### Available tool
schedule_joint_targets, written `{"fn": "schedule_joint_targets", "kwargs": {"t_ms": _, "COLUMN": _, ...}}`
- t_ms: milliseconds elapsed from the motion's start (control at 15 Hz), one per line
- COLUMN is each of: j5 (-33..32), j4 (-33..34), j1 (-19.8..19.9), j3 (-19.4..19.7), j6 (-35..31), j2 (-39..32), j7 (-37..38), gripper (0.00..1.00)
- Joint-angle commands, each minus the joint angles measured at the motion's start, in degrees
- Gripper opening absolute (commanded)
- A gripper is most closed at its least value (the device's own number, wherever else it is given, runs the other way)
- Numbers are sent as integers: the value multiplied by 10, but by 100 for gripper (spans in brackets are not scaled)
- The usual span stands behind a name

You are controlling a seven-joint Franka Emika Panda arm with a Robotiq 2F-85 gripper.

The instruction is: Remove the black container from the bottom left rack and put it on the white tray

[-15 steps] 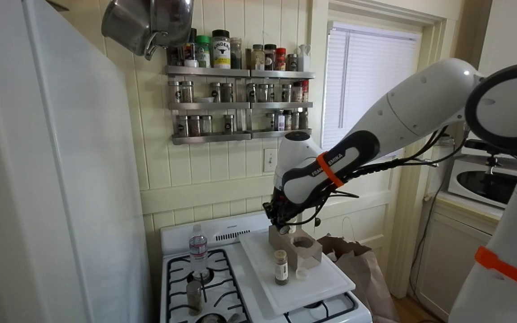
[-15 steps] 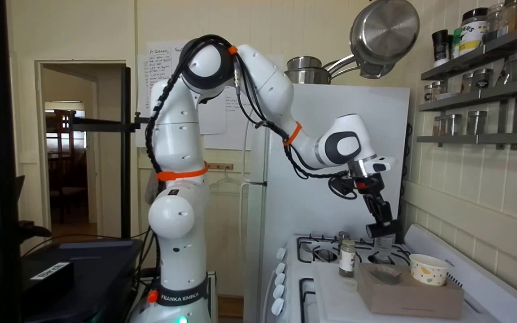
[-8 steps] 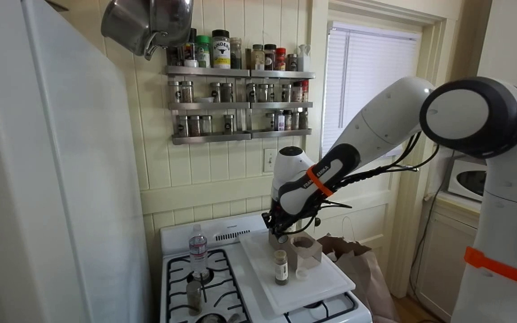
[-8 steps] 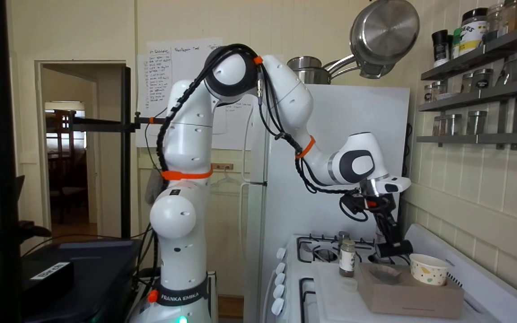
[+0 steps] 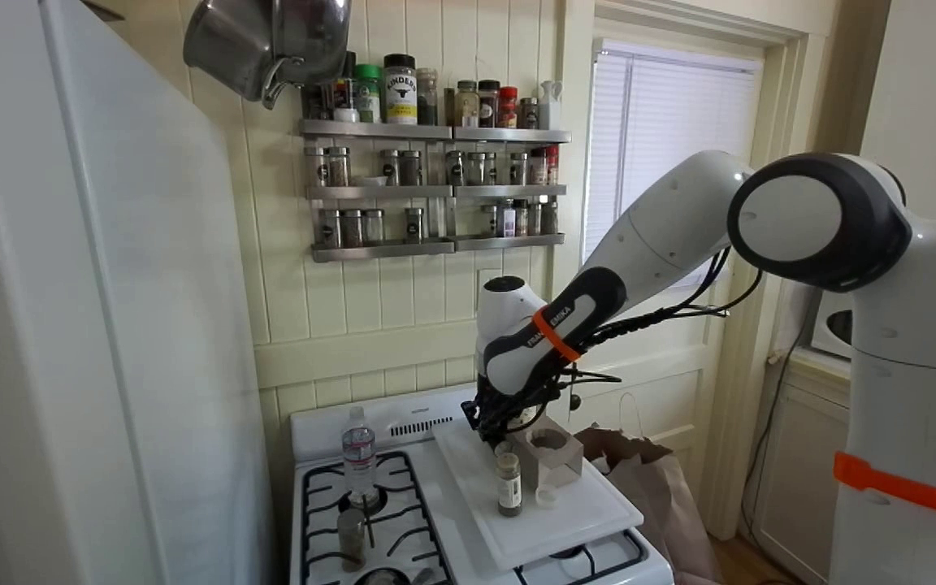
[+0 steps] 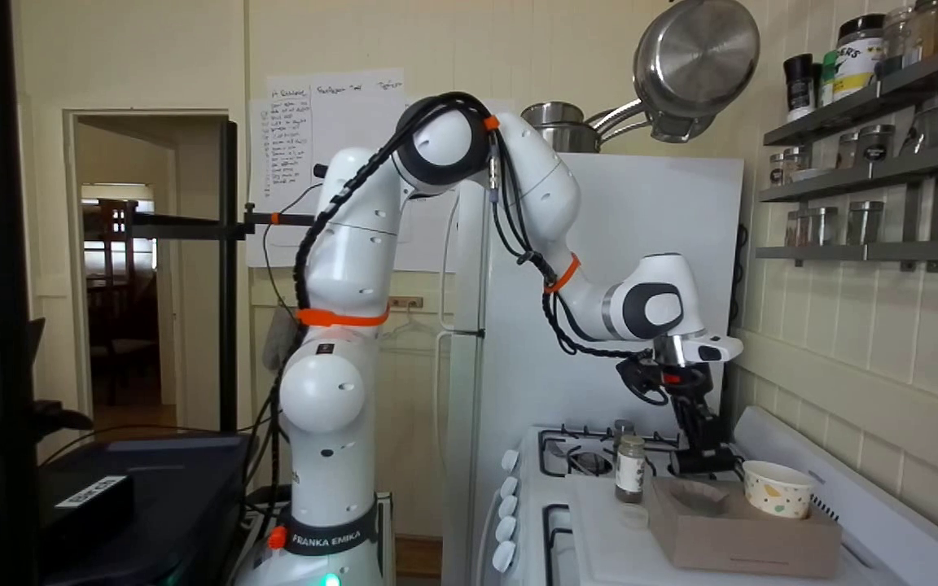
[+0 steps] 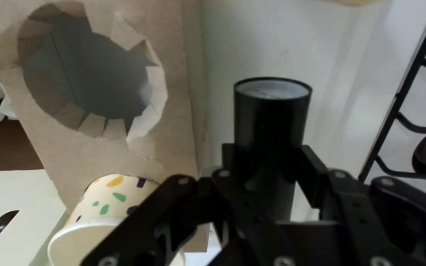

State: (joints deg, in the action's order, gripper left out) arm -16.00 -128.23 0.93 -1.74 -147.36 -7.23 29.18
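One glossy black cylindrical container [image 7: 270, 120], probably to lower next, clasped in the black two-fingered gripper [image 7: 268, 159], long axis nearly level and crosswise to it, seemingly above the flat white rectangular tray [image 5: 541, 532], beside the brown cardboard box [image 6: 742, 533].

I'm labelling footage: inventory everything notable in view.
Pans: several, silver, overhead
Spice rack: three tiers, grey, wall-mounted
Spice jars: many, mixed, on rack
Stove: one, white, below rack
Refrigerator: one, white, beside stove
Tray: one, white, on stove
Loose jars: two, greyish, tray and stove
Water bottle: one, clear, on stove
Cardboard box: one, brown, on tray
Paper cup: one, cream, box top
Container: one, black, between jaws
Arm: one, white, over stove
Jaws: two, black, around container
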Motion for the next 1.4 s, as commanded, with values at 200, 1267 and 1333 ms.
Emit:
{"fn": "schedule_joint_targets", "kwargs": {"t_ms": 200, "j5": 17, "j4": 40, "j1": -39, "j3": 13, "j6": 36, "j2": -47, "j7": 4, "gripper": 19}}
{"fn": "schedule_joint_targets", "kwargs": {"t_ms": 1267, "j5": 52, "j4": 92, "j1": -72, "j3": 33, "j6": 31, "j2": -118, "j7": 2, "gripper": 19}}
{"fn": "schedule_joint_targets", "kwargs": {"t_ms": 1333, "j5": 55, "j4": 93, "j1": -73, "j3": 33, "j6": 29, "j2": -119, "j7": 2, "gripper": 19}}
